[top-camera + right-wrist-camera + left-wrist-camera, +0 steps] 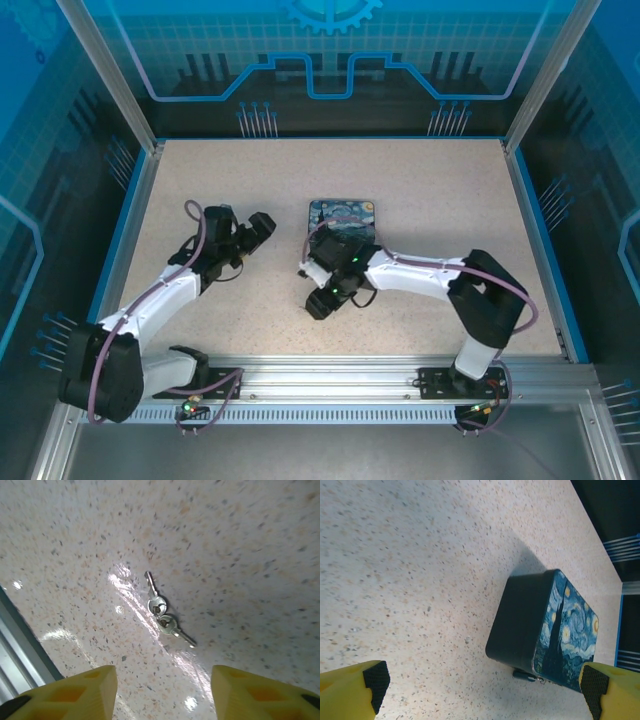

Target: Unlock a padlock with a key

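Speckled counter (420, 180) carries everything. Biggest item on it is a rectangular tin (343, 214) w/ a blue-and-yellow swirly painting on the lid, mid-counter, just beyond the right arm's wrist. Left pincer (258, 228) hangs to the tin's left, jaws wide apart, nothing in them; its wrist cam looks at the tin's dark side wall. Right pincer (162, 690) angles down at the counter nearer the arm bases, jaws apart w/ bare counter btw them, clamped on nothing. Just ahead of it lie two small silver keys (162, 615), joined at the heads, flat on the counter, untouched. Smallest is the padlock (524, 675): dark, tiny, right at the tin's lower edge in the left wrist view, prob. hung on its clasp, but too small to be sure. Step in hand, by my read: key pickup, not yet done. Next move calls for lowering so one key head sits btw the jaws, then pinching. Keys are thin & flat, so a slip is likely.
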Motion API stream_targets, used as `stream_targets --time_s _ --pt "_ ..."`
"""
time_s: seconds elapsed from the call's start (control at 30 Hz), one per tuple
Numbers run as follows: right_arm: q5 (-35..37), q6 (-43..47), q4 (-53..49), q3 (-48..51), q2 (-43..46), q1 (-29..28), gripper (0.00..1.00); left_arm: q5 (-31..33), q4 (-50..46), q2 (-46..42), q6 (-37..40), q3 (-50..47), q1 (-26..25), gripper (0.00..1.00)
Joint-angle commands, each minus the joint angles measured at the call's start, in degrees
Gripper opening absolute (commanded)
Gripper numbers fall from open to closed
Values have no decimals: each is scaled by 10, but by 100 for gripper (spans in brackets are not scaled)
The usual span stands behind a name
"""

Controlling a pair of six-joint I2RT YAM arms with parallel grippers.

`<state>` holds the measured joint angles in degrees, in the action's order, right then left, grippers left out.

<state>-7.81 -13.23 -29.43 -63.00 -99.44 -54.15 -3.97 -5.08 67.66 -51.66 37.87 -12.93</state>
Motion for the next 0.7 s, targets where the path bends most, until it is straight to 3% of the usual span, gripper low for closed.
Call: stream_targets --time_s 0.0,0.67 --pt "55 49 -48 -50 -43 -30 50 -24 -22 -18 -14 -12 21 99" --pt "73 71 -63 -111 -130 -52 37 -67 7 -30 -26 -41 74 99"
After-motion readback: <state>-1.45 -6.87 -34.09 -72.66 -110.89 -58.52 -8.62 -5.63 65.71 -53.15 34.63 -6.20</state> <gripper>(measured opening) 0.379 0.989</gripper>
